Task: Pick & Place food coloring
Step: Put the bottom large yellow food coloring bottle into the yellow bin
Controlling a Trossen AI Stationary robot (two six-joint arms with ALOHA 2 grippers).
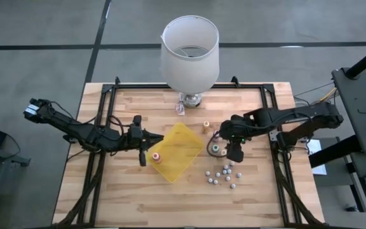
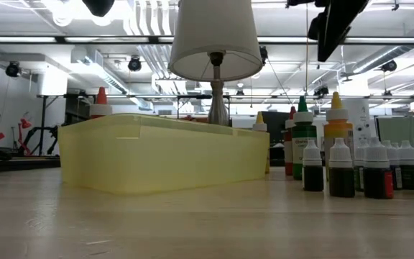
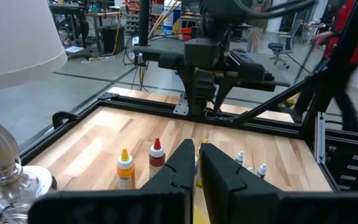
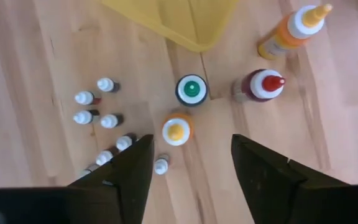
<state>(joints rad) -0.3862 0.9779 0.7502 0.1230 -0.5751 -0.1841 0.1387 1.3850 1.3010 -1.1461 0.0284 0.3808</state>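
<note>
1. Nearest in the low view, at the front of the pale wooden slatted table (image 1: pixel 138 191), a cluster of tiny white-capped dropper bottles of food coloring (image 4: pixel 98 109) stands upright, probably waiting for its turn.
2. Just beyond them stand the taller bottles: a yellow-capped orange bottle (image 4: pixel 177 130), a green-capped bottle (image 4: pixel 191 89), a red-capped dark red bottle (image 4: pixel 261 86) and an orange bottle with a yellow nozzle (image 4: pixel 293 31), near one another but apart.
3. The right gripper (image 4: pixel 191 163) hangs above this group, fingers spread wide and empty. It points straight down with the yellow-capped bottle well below its tips, which suggests a grasp from above is being lined up.
4. Beside these bottles sits the translucent yellow plastic bin (image 1: pixel 176 151), likely the drop-off. One red-capped bottle (image 1: pixel 155 156) already stands at its left end.
5. The left gripper (image 3: pixel 196 163) waits at the bin's left edge, fingers pressed together, holding nothing.
6. At the far edge stands a white-shaded table lamp (image 1: pixel 190 54).
</note>
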